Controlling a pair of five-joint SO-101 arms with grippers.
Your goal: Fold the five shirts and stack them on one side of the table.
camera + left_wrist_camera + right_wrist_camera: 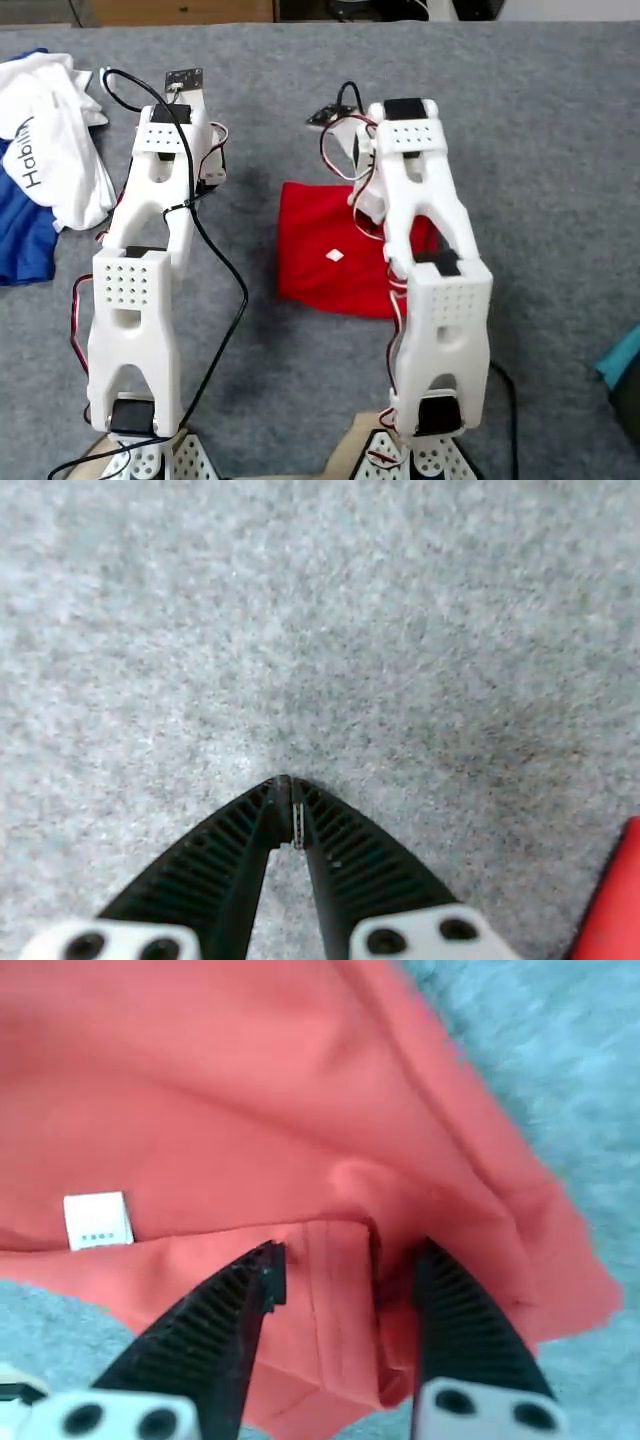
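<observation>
Progress: early, by judgement | red shirt [325,262] being folded at table centre, right gripper [350,1255] being held part open astride its edge | left gripper [290,790] being held closed over bare table [300,630] | white shirt [50,140] and blue shirt [20,235] lying heaped, unfolded, far left.

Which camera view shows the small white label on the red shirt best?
The right wrist view: the label lies close and flat on the red shirt, its whole outline clear. In the high view the label is a small white speck on the shirt. The left wrist view catches a strip of the shirt's red edge.
</observation>
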